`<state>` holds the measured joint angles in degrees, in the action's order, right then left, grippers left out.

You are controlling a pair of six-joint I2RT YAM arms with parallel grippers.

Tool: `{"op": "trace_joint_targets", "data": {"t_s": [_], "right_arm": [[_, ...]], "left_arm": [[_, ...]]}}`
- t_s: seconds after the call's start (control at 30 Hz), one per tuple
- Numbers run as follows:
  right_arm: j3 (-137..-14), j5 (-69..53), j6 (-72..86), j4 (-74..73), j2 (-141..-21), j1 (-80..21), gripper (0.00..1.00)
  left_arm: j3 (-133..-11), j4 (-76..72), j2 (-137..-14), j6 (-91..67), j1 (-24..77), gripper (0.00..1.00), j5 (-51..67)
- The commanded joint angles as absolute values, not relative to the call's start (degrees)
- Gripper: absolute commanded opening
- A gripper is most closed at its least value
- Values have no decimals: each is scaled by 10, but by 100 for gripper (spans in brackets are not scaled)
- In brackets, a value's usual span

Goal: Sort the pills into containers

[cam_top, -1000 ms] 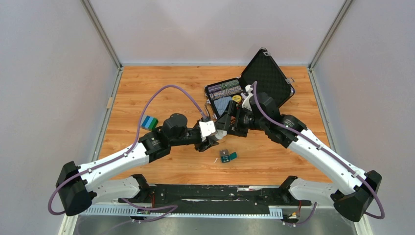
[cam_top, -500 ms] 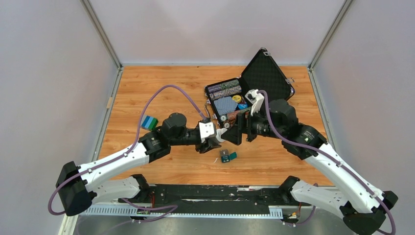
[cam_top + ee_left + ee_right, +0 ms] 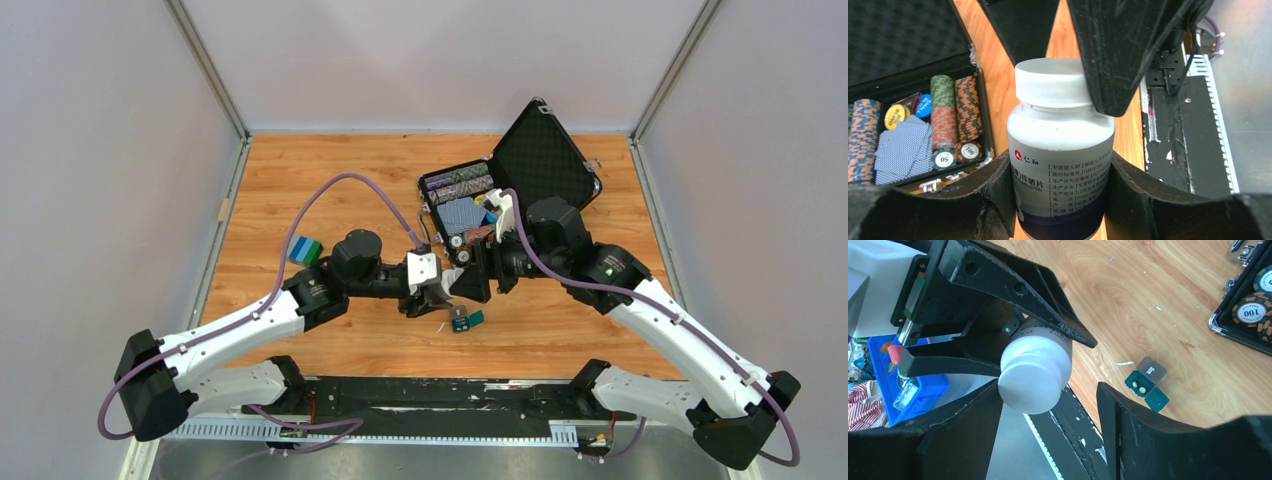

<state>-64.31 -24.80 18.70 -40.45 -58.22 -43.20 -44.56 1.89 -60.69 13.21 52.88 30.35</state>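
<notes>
Top external view: mounted high behind the arm bases, looking down over the whole wooden surface point(image 3: 280, 170). Left wrist view: very close, facing the white-capped bottle point(image 3: 1060, 150) side-on, chip case point(image 3: 898, 30) beyond. Right wrist view: close, facing the same bottle cap-on, from the opposite side.

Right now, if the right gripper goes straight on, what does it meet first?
Probably the white cap of the pill bottle that the left gripper holds; it sits just ahead of the right gripper's open jaws.

Left arm point(image 3: 250, 322): stretched forward and inward, wrist level.
Left gripper point(image 3: 1060, 161): black jaws clamped on a white plastic bottle point(image 3: 1060, 130).
Right arm point(image 3: 655, 312): bent inward, facing the left.
Right gripper point(image 3: 1048, 387): black fingers parted, straddling the white round cap point(image 3: 1035, 375).
</notes>
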Motion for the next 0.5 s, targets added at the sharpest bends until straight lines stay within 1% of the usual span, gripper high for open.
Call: {"op": "trace_joint_targets", "data": {"t_s": [0.0,0.03,0.1,0.2,0.33,0.47], "right_arm": [[-664,-239,154,-400,-564,-430,72],[-665,-238,150,-402,-562,-430,73],[-667,-240,141,-405,-560,-430,71],[-672,-247,135,-407,-564,-430,63],[-679,-255,137,-408,-577,-430,56],[-679,-269,153,-402,-590,-430,46]], "left_arm": [[-470,20,-602,138,531,1,341],[-471,22,-602,140,531,1,344],[-471,24,-601,141,531,1,346],[-472,25,-601,141,531,1,349],[-472,23,-601,141,531,1,349],[-472,20,-601,140,532,0,345]]}}
